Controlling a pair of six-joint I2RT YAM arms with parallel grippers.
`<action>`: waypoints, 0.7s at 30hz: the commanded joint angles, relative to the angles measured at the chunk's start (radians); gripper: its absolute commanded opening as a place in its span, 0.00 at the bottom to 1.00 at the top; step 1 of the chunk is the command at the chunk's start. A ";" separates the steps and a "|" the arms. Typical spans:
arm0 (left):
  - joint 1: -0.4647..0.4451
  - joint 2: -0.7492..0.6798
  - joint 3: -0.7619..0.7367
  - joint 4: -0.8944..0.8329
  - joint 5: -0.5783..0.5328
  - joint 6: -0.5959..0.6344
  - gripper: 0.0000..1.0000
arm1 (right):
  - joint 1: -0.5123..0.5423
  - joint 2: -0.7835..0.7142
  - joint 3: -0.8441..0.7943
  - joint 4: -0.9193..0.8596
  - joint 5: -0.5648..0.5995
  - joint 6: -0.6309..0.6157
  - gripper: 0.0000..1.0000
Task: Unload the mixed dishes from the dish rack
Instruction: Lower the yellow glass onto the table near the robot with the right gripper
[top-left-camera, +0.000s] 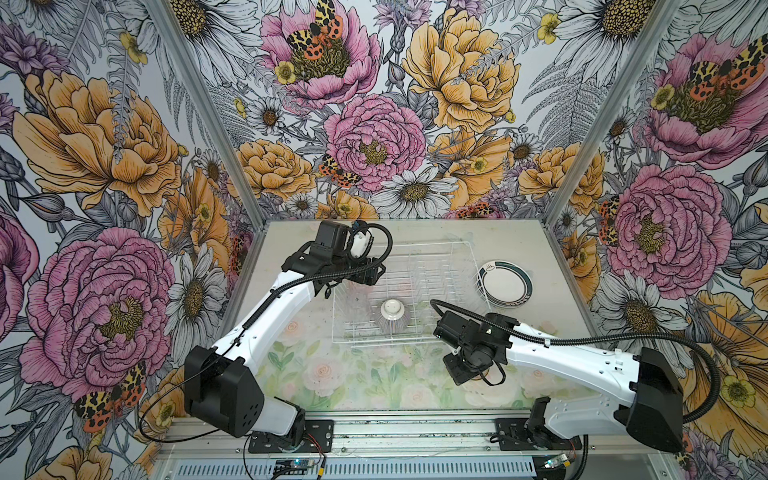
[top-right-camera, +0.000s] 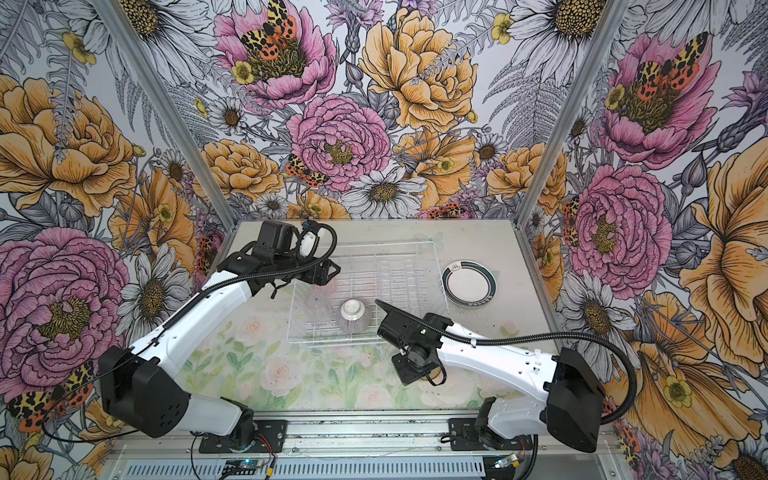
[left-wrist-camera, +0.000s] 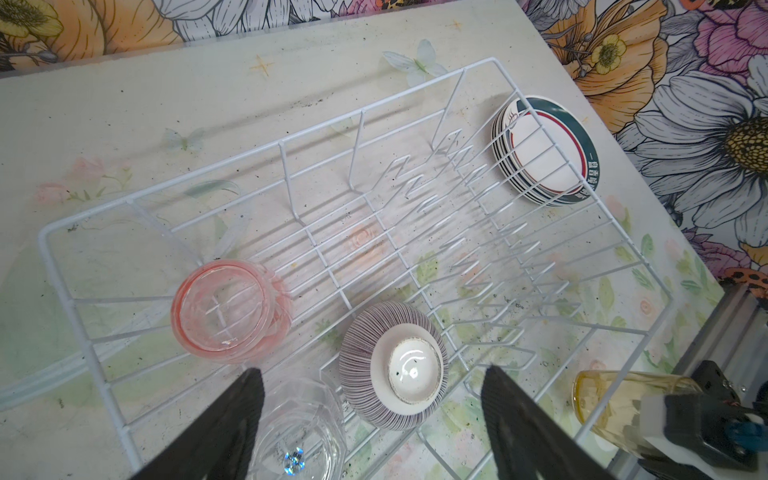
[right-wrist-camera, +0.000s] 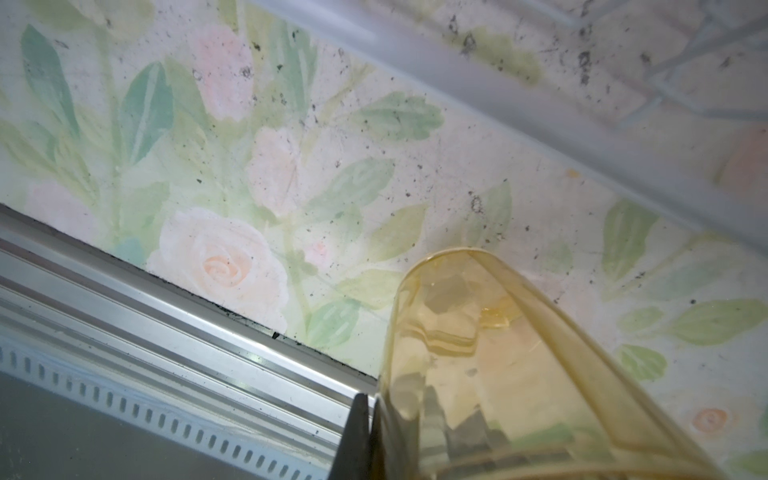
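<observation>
On rose-print tabletop (top-left-camera: 365, 382), floral walls (top-left-camera: 374, 124) around: left claw (left-wrist-camera: 372, 372) wide over dish rack (left-wrist-camera: 279, 143); right claw (right-wrist-camera: 374, 405) pinching amber tumbler (right-wrist-camera: 498, 374).

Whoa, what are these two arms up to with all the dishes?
They are emptying a white wire dish rack. The right pincer grips a translucent amber tumbler, held outside the rack above the table. The left pincer hangs open over a pink tumbler, a clear tumbler and an upturned ribbed grey bowl, all in the rack. White teal-rimmed plates sit stacked beside it.
</observation>
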 joint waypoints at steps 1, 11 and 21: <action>-0.006 0.009 -0.013 -0.003 -0.009 0.020 0.84 | -0.028 0.019 -0.005 0.048 -0.021 -0.051 0.00; -0.006 0.020 -0.009 -0.003 -0.012 0.019 0.85 | -0.074 0.110 0.012 0.083 -0.038 -0.109 0.00; -0.007 0.031 -0.008 -0.003 -0.014 0.020 0.85 | -0.089 0.146 0.024 0.091 -0.032 -0.133 0.07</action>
